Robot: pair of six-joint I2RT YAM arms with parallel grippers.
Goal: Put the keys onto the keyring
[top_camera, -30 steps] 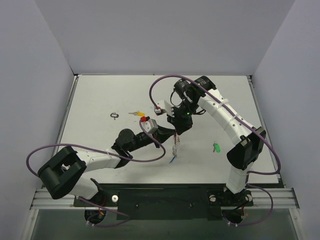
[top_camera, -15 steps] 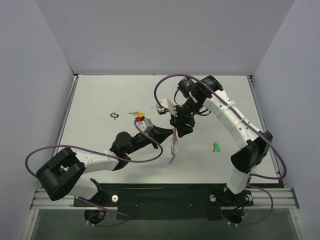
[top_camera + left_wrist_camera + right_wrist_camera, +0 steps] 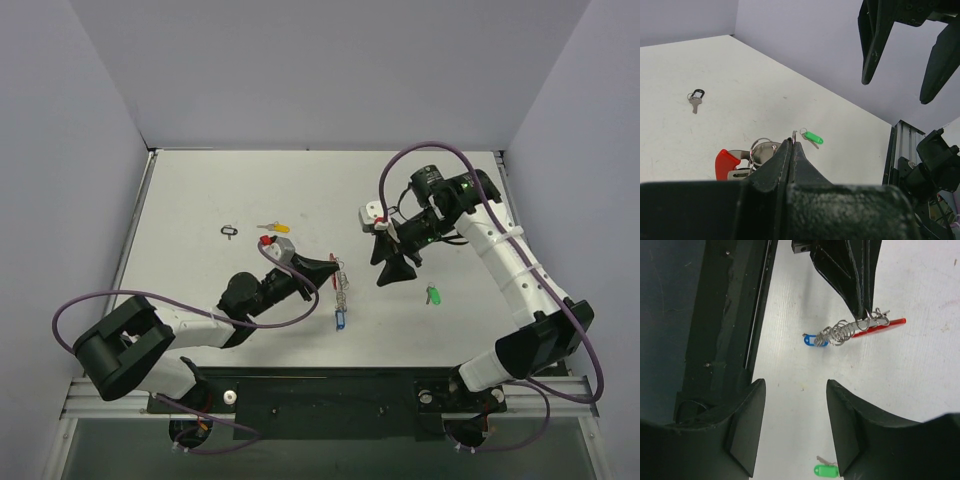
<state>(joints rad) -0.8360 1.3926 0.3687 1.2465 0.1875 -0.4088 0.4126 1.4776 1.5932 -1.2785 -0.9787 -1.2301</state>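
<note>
Nearest the bases, the blue key (image 3: 341, 322) is dangling at the low end of the keyring (image 3: 342, 288), apparently already threaded. The left end effector (image 3: 335, 266) is pinching the keyring's top, jaws shut tight. The coil is probably behaving limp, light and slippery, so a ring beside the red piece is looking the surest hold. Further right, the green key (image 3: 434, 295) is lying flat on the desk (image 3: 200, 190). It looks thin and stiff, best taken by its plastic head. The right end effector (image 3: 392, 263) is hovering half open, holding nothing. Farthest, the yellow key (image 3: 268, 227) is waiting.

Bright, even, soft-shadowed lighting; sharp throughout.
</note>
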